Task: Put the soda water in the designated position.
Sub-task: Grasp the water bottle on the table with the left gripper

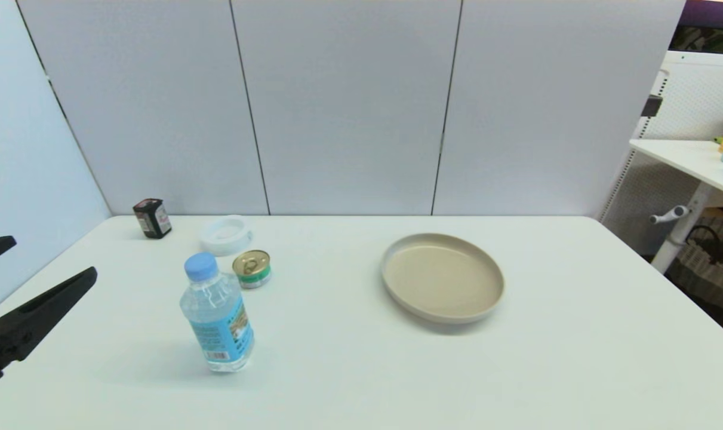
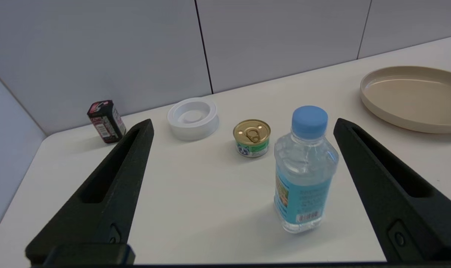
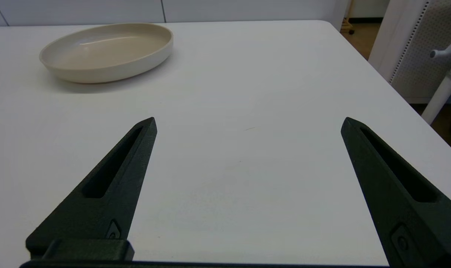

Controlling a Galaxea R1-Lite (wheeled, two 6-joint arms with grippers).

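While the plate lies bare, soda water stands well apart.

The left gripper comes in from the left edge and hovers well above the table, with its two black fingers spread wide and nothing held between them. The right gripper also hangs above the table, its fingers wide apart and empty.

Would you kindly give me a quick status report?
Left gripper open, short of bottle. Right gripper open, over bare table. Bottle upright, untouched. Nothing in the way.
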